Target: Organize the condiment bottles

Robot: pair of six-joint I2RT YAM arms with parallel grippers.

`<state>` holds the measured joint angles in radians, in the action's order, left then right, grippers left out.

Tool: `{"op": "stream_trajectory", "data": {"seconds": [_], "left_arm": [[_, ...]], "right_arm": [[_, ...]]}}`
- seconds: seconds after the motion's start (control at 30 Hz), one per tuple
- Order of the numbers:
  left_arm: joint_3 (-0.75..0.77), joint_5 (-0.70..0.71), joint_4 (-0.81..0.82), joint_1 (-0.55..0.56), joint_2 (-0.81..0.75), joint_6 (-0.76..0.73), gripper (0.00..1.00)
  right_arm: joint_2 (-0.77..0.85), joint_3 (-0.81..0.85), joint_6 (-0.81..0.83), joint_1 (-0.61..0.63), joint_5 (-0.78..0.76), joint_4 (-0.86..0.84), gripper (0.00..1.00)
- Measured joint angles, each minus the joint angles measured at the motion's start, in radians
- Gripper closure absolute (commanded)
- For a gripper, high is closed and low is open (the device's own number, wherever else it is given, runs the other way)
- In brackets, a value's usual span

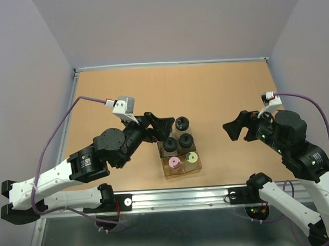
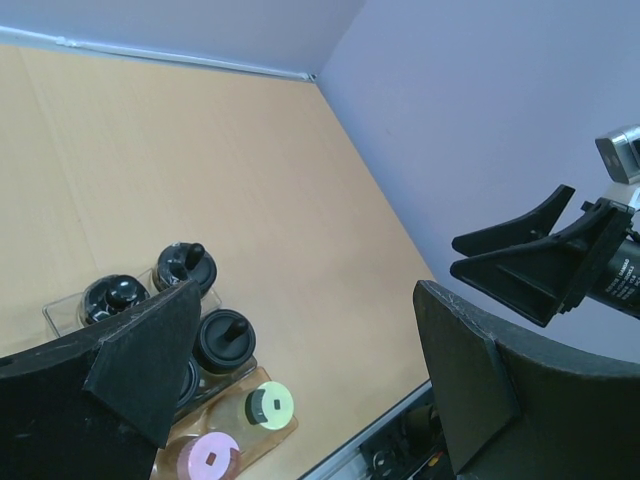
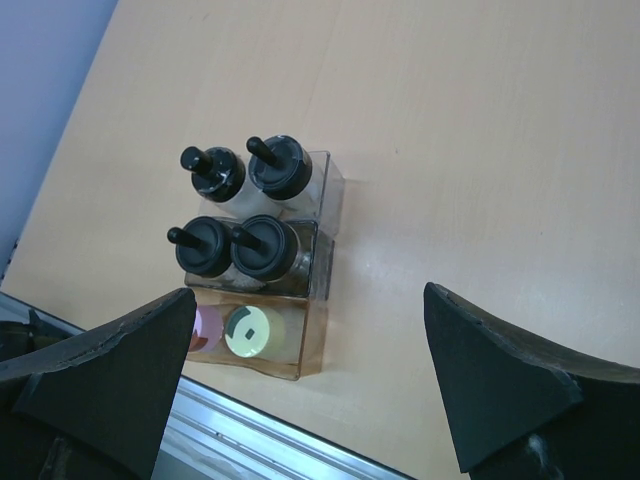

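Observation:
The condiment bottles stand together in a tinted clear tray near the table's front middle. In the right wrist view, black-capped bottles fill the two back rows. The pink-capped bottle and the yellow-green-capped bottle fill the front row. My left gripper hovers open just left of the tray, with one finger hiding part of a black cap. My right gripper hangs open to the right, well apart from the tray. Both grippers, left and right, have nothing between their fingers.
A metal rail runs along the near table edge just in front of the tray. Grey walls close the table's back and sides. Bare tabletop lies behind and to the right of the tray.

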<state>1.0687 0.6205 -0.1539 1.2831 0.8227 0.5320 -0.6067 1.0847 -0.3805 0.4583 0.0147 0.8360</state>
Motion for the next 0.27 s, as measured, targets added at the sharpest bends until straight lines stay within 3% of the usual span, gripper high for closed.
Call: {"op": "stream_trajectory", "data": {"seconds": [0.27], "left_arm": [[0.000, 0.000, 0.000, 0.000, 0.000, -0.005, 0.01]], "right_arm": [[-0.007, 0.000, 0.000, 0.000, -0.030, 0.003, 0.00]]}}
